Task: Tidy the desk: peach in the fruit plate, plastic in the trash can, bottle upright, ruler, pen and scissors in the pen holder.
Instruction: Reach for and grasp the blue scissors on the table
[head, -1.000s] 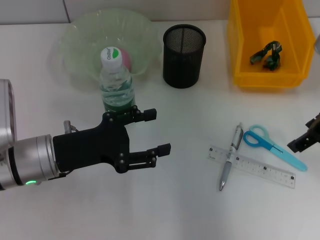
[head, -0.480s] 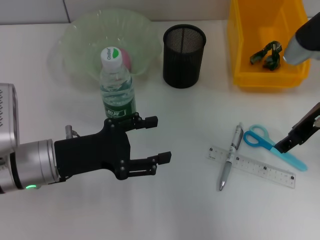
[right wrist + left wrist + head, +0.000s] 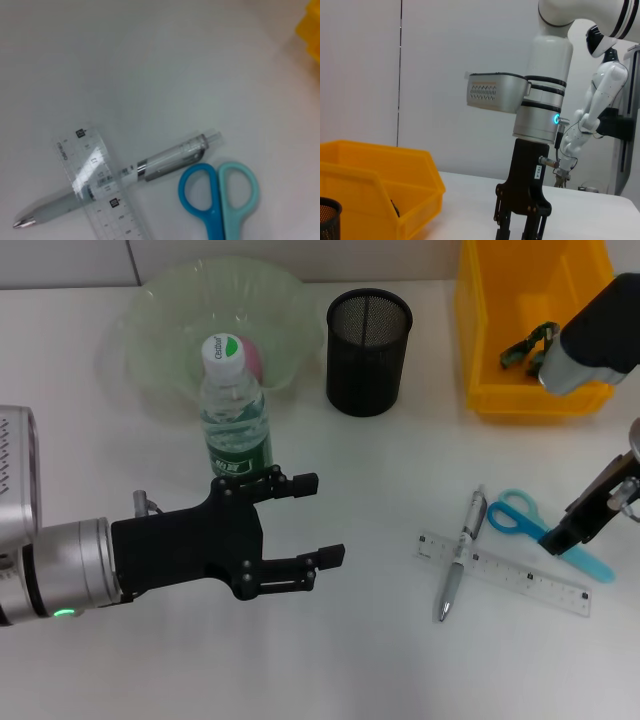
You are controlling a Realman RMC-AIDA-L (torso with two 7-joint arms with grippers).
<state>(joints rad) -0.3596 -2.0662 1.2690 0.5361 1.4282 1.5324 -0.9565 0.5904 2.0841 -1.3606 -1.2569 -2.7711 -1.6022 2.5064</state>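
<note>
Head view: we see the left gripper at lower left of the frame, fingers spread apart and holding nothing, hovering over the table just below the bottle. The bottle stands upright in front of the plate, and the peach shows pink in the plate behind the bottle cap. The pen holder stands at upper centre, to the right of the plate. The trash can sits at upper right with the plastic inside it.

At lower right we see the right gripper directly over the scissors, on the blade part; we cannot tell whether its fingers are apart or together. The pen lies across one end of the ruler, with the scissors handles just to its right.

Right wrist view: the pen lies under the clear ruler, and the scissors handles sit close beside the pen's upper end
</note>
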